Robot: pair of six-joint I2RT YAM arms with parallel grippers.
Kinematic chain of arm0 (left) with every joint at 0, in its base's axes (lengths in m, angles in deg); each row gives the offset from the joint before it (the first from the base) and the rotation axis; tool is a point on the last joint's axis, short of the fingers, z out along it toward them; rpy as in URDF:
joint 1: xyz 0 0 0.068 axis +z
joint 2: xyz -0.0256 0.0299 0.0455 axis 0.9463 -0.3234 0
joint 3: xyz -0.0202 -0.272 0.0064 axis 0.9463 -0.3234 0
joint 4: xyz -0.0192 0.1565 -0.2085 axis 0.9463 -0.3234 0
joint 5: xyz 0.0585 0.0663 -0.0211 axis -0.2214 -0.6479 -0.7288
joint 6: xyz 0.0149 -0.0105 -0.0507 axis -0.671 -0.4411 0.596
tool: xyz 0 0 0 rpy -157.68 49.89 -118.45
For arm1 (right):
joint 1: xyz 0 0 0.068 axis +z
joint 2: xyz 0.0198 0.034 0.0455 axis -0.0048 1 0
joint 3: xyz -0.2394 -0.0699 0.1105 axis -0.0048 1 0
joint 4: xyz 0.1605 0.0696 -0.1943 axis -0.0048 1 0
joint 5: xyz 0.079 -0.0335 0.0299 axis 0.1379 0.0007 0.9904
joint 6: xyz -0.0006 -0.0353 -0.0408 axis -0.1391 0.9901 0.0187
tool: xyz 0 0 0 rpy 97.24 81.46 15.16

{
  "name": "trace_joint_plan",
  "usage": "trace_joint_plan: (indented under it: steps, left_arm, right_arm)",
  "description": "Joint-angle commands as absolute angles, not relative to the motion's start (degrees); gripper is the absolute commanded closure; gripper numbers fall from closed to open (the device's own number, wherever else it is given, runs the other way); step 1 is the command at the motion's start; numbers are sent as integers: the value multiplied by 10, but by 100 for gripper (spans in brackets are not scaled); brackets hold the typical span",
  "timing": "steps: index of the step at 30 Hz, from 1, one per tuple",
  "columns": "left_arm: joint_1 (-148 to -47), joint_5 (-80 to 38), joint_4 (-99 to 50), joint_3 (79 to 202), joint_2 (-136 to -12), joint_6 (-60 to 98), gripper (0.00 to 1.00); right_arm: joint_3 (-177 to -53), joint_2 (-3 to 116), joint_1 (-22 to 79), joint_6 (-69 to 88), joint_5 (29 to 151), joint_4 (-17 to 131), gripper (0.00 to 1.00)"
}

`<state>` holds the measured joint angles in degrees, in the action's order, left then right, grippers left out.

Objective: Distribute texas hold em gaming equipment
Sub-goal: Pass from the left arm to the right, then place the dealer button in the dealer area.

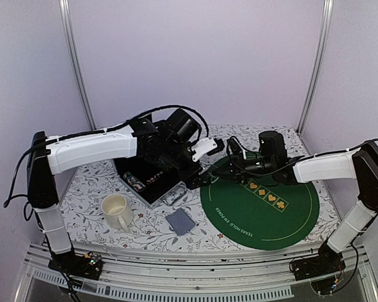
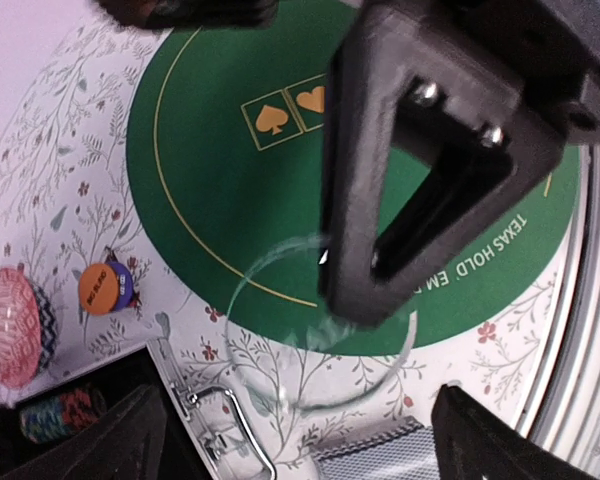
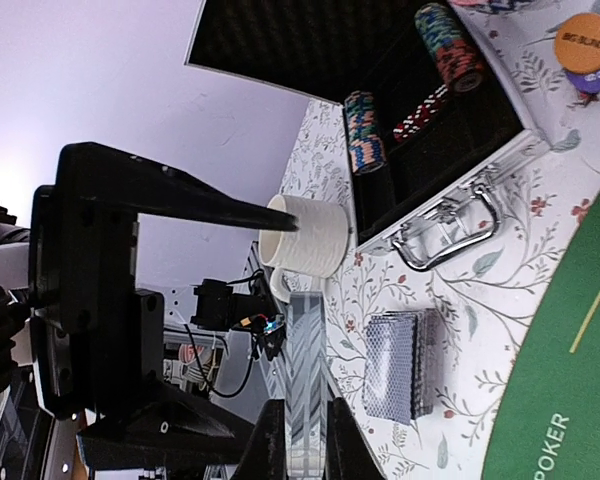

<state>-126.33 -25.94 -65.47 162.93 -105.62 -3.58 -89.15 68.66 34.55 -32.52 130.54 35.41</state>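
Observation:
A clear disc [image 2: 280, 350] hangs over the near-left edge of the green mat [image 1: 271, 217], seen edge-on [image 3: 306, 350] between the fingers of my right gripper [image 3: 305, 425], which is shut on it. My left gripper [image 2: 298, 400] is open, its fingers standing apart on either side of the disc and not touching it. In the top view both grippers meet beside the black case [image 1: 152, 182]: left gripper [image 1: 198, 172], right gripper [image 1: 209, 177]. Striped poker chips [image 3: 362, 130] lie in the case. A stack of grey-blue-backed cards [image 3: 400, 365] lies on the cloth. An orange disc [image 2: 100, 290] sits on a purple one [image 2: 123, 284].
A cream mug [image 1: 116, 211] stands near the front left, next to the cards [image 1: 179, 221]. The open case has a metal handle [image 3: 450, 235] facing the mat. A pink striped round object [image 2: 10, 325] lies beyond the case. Two metal posts rise at the back.

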Motion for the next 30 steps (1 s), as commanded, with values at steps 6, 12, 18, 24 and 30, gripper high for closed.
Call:
trace_joint_plan:
  steps: [6, 12, 18, 24, 30]
  left_arm:
    - [-1243, -286, -561, 1526, -980, 26, 2]
    - [-1233, -274, -510, 1461, -957, 62, 2]
    - [-1227, -283, -503, 1445, -951, 66, 2]
    - [-1224, -287, -493, 1434, -951, 66, 2]
    - [-1223, -288, -493, 1434, -956, 67, 2]
  right_arm:
    - [-820, 576, 152, -213, 1235, 490, 98]
    - [-776, 589, 10, -187, 1146, 506, 98]
    - [-792, 689, -50, -186, 1132, 487, 98]
    - [-807, 752, -65, -206, 1126, 457, 98]
    - [-813, 763, -79, -220, 1118, 457, 97]
